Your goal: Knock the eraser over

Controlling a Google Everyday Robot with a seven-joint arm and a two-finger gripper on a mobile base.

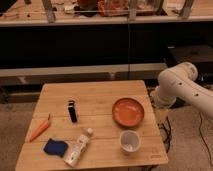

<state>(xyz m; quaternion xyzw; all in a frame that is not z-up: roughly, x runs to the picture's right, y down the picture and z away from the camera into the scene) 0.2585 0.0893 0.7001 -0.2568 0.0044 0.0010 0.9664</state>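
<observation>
Eraser point(72, 111): upright on the wooden surface point(100, 92), left of centre, near the carrot point(41, 129).
Pincer point(161, 115): beside the surface's right edge, under the white arm point(177, 85), well apart from the eraser.
Pincer state: cannot tell.

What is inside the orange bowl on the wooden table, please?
The orange bowl shows only its bare inner floor; nothing lies in it. Its near rim hides a thin strip. The gripper hangs beside the right edge of the table, right of the bowl.
</observation>
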